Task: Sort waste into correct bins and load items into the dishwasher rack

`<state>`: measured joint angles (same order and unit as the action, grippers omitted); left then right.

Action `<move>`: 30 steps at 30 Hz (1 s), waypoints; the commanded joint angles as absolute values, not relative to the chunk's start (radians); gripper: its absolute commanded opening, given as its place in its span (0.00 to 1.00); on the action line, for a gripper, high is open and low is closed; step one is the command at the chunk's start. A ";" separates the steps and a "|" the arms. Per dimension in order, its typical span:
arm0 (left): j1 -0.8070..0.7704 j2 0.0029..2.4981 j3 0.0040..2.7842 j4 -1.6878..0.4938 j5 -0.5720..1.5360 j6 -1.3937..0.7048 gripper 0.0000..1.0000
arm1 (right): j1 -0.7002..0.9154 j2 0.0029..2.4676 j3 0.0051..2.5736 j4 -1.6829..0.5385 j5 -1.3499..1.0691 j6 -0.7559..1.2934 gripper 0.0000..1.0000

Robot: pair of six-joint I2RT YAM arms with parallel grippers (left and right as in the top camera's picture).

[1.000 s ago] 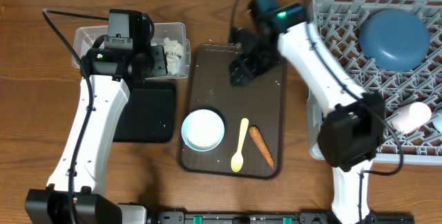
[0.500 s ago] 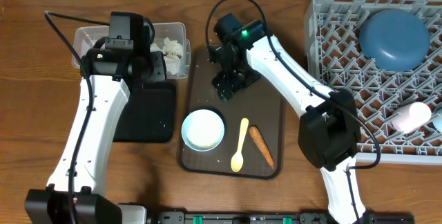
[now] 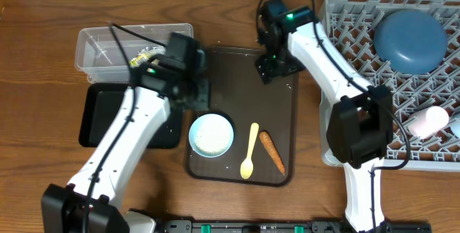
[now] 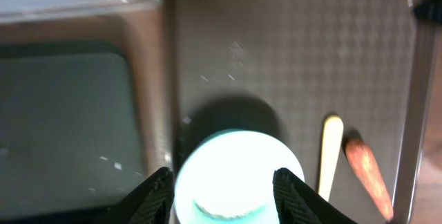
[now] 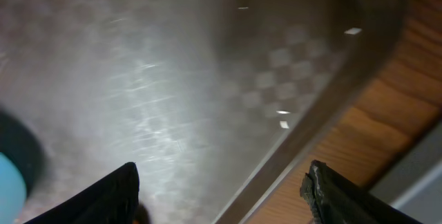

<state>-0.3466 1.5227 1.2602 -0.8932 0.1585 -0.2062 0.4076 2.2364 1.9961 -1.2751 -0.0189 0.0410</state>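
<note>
My left fingers (image 4: 157, 195) hang partly open with nothing in them, and in the left wrist view the white bowl (image 4: 238, 175) shows right between their tips, down on the dark brown serving tray (image 4: 297, 58). From overhead the bowl lies a little back toward the arm's base from those fingers, in the tray's near left corner, so I judge this arm needs only a short draw back and a drop. The bowl is round, so there is no axis to match, and I would likely take it by the rim. Just right of it lies the spoon (image 3: 249, 150), long axis running near to far with its scoop end toward the arm bases, and the carrot (image 3: 272, 152) slants just beside that; neither blocks the bowl. Left of the serving tray sits the black tray (image 3: 100, 111), with the clear tub (image 3: 108, 46) beyond it. My right fingers (image 5: 114, 193) are spread wide and empty over the serving tray's far right edge, bench (image 5: 387, 134) showing past it, well apart from the bowl. Furthest right stands the rack (image 3: 352, 39), holding the blue dish (image 3: 411, 39) and the pink-white cup (image 3: 428, 121)
</note>
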 commanded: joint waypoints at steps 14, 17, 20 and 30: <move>-0.582 1.596 1.195 -0.901 0.172 -0.272 0.56 | 0.349 2.228 1.995 -1.275 -0.004 0.044 0.84; -0.610 1.617 1.195 -0.901 0.172 -0.272 0.55 | 0.349 2.228 1.995 -1.280 -0.004 0.044 0.84; -0.633 1.655 1.195 -0.901 0.172 -0.288 0.56 | 0.351 2.228 1.995 -1.290 -0.004 0.044 0.84; -0.648 1.781 1.195 -0.882 0.171 -0.313 0.56 | 0.351 2.228 1.995 -1.299 -0.004 0.044 0.85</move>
<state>-0.6464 1.7561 1.2045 -0.8845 0.1741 -0.2962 0.3553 2.2364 1.9961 -1.2972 -0.0074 0.0414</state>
